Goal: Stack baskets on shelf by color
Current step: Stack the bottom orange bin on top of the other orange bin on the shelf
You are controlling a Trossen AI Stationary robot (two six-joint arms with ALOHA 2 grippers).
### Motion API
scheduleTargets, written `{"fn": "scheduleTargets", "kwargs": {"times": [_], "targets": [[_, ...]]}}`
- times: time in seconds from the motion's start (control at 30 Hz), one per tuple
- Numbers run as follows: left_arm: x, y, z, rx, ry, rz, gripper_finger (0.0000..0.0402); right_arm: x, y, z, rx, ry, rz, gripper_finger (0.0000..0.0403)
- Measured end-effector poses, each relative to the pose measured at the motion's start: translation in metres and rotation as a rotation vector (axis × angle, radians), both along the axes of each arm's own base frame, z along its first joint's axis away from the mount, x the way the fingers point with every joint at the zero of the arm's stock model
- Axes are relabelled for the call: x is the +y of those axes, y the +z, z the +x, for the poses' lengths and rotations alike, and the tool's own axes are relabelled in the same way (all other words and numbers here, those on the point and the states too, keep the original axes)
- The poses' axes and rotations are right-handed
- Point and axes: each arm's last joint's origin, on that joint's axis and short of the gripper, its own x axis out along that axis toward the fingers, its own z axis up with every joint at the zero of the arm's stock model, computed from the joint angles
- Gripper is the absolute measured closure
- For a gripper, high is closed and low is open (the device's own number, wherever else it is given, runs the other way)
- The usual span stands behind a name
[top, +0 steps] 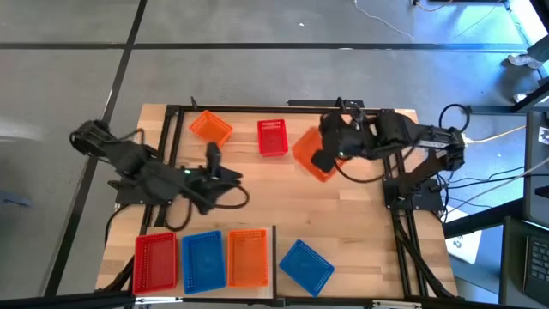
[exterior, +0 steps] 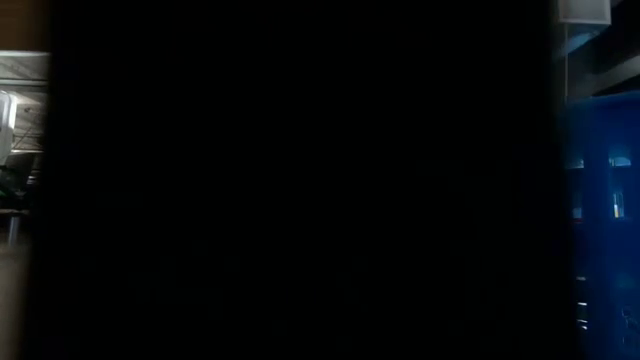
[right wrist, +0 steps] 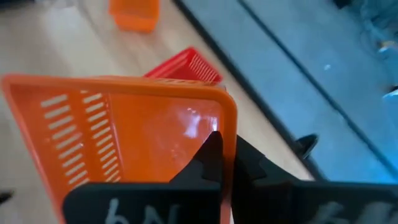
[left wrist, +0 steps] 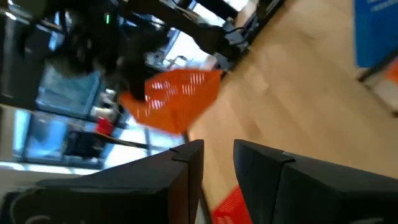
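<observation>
Right end effector point(right wrist: 227, 163) pinched shut on orange basket point(right wrist: 124, 137) rim, far right; light, flexy plastic, probably swings. Left end effector point(left wrist: 217, 163) part-open, empty.

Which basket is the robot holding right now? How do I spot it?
Look at the far side of the table, where the right gripper is. It is shut on the rim of an orange basket, tilted off the wood. The other orange basket nearby sits alone, untouched.

three baskets point(top: 202, 259) side by side on shelf point(top: 206, 287), fourth basket point(top: 305, 265) beside
</observation>
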Motion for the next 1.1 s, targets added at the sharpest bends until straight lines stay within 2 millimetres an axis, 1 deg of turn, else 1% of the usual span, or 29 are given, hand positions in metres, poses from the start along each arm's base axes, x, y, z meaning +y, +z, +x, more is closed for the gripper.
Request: {"fn": "scheduleTargets", "kwargs": {"times": [0.13, 0.27, 0.37, 0.5, 0.73, 0.87, 0.97, 1.1], "targets": [[0.000, -0.008, 0.030, -0.001, 0.019, 0.094, 0.0319, -0.007, 0.004, 0.018, 0.017, 0.025, -0.052, 0.0402], [0.010, -0.021, 0.063, 0.039, 0.056, 0.206, 0.0319, -0.008, 0.005, 0.032, 0.050, 0.074, -0.085, 0.0403], [0.020, -0.027, 0.079, 0.056, 0.071, 0.246, 0.0319, -0.007, 0.006, 0.036, 0.066, 0.111, -0.095, 0.0402], [0.034, -0.036, 0.097, 0.087, 0.047, 0.278, 0.0319, -0.007, 0.008, 0.036, 0.067, 0.138, -0.090, 0.0402], [0.053, -0.044, 0.110, 0.110, 0.004, 0.243, 0.0319, -0.007, 0.008, 0.036, 0.067, 0.140, -0.092, 0.0402], [0.061, -0.046, 0.118, 0.092, -0.004, 0.226, 0.0319, -0.007, 0.008, 0.036, 0.067, 0.140, -0.091, 0.0402], [0.065, -0.044, 0.120, 0.074, -0.006, 0.251, 0.0319, -0.007, 0.008, 0.036, 0.068, 0.136, -0.093, 0.0402], [0.068, -0.050, 0.124, 0.104, 0.002, 0.258, 0.0319, -0.008, 0.008, 0.036, 0.068, 0.133, -0.090, 0.0402]]}}
